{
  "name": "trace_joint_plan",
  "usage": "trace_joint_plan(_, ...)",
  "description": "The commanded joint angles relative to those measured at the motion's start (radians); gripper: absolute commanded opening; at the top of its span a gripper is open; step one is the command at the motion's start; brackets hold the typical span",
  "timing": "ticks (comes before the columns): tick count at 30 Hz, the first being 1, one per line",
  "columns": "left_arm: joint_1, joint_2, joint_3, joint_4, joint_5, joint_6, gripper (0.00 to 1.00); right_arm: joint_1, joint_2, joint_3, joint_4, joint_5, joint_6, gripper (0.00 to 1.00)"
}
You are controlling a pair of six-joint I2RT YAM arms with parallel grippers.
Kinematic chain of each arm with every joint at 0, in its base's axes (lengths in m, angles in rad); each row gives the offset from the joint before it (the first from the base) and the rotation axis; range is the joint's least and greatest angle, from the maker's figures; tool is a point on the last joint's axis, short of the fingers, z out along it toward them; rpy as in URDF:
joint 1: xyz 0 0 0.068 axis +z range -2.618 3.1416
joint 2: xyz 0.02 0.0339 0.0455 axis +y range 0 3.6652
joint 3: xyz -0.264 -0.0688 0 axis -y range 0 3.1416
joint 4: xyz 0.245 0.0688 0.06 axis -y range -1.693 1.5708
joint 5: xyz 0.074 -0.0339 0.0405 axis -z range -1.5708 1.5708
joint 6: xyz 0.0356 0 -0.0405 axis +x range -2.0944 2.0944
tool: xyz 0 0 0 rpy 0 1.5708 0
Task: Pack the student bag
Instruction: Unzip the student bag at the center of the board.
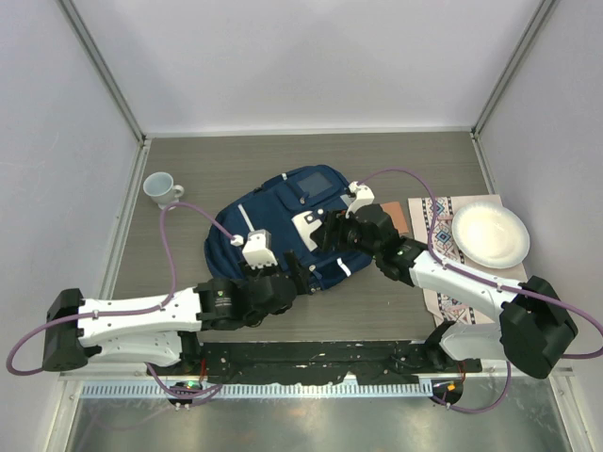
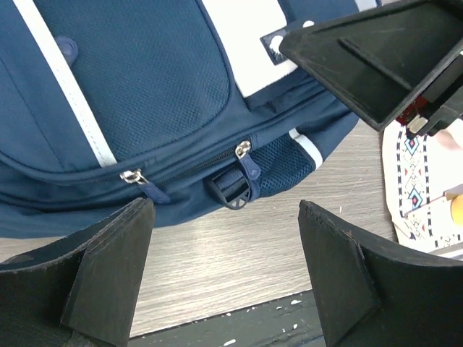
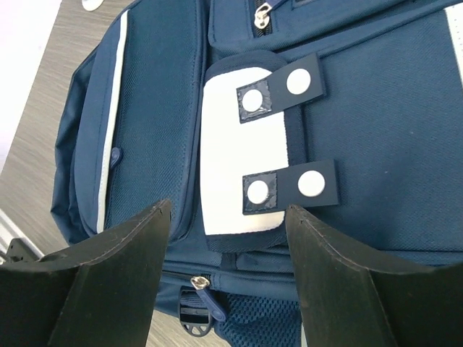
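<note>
Two open claws hang over the shut bag [image 1: 283, 226]; nothing looks packed yet.

It lies flat and front up at the middle of the table [image 1: 377, 160], with a cup [image 1: 163, 188] well apart at the far left and a plate [image 1: 490, 235] on a patterned cloth [image 1: 443, 273] to the right. The left claw [image 2: 226, 217] stands wide and empty at the bag's near edge, facing two zip pulls [image 2: 244, 150] that look run shut. The right claw [image 3: 228, 210], also wide and empty, hangs above the white patch [image 3: 231, 173]. I judge the step to be opening the bag, barely begun. Next likely comes a narrow pinch on one small zip pull, drawn along its seam while the other claw pins the soft fabric so the bag cannot slide.
</note>
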Motion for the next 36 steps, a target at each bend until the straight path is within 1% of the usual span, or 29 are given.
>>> trace_joint_plan(1, -0.034, 0.067, 0.028, -0.071, -0.079, -0.123, 0.85, -0.004, -0.035, -0.008, 0.062, -0.059, 0.029, 0.70)
trace_joint_plan(2, -0.035, 0.069, 0.020, -0.071, -0.082, -0.154, 0.84, -0.002, -0.043, -0.009, 0.062, -0.059, 0.029, 0.70)
trace_joint_plan(5, -0.037, 0.064, -0.008, -0.056, -0.094, -0.171, 0.83, -0.005, -0.057, -0.020, 0.067, -0.061, 0.040, 0.70)
trace_joint_plan(10, -0.037, 0.077, -0.014, -0.100, -0.128, -0.241, 0.83, -0.004, -0.069, -0.031, 0.067, -0.070, 0.051, 0.70)
trace_joint_plan(12, -0.037, 0.084, -0.012, -0.149, -0.148, -0.301, 0.82, -0.004, -0.072, -0.035, 0.067, -0.075, 0.057, 0.70)
trace_joint_plan(16, -0.037, 0.081, -0.024, -0.153, -0.168, -0.324, 0.79, -0.005, -0.084, -0.049, 0.073, -0.082, 0.072, 0.70)
trace_joint_plan(20, -0.034, 0.090, -0.029, -0.122, -0.180, -0.320, 0.74, -0.005, -0.091, -0.054, 0.073, -0.085, 0.077, 0.70)
trace_joint_plan(27, -0.029, 0.172, 0.011, -0.076, -0.157, -0.280, 0.72, -0.005, -0.095, -0.058, 0.072, -0.092, 0.092, 0.70)
trace_joint_plan(31, 0.014, 0.204, 0.014, -0.055, -0.115, -0.249, 0.71, -0.005, -0.095, -0.060, 0.072, -0.095, 0.095, 0.70)
trace_joint_plan(36, 0.064, 0.192, -0.012, -0.001, -0.079, -0.212, 0.69, -0.005, -0.101, -0.066, 0.072, -0.090, 0.102, 0.69)
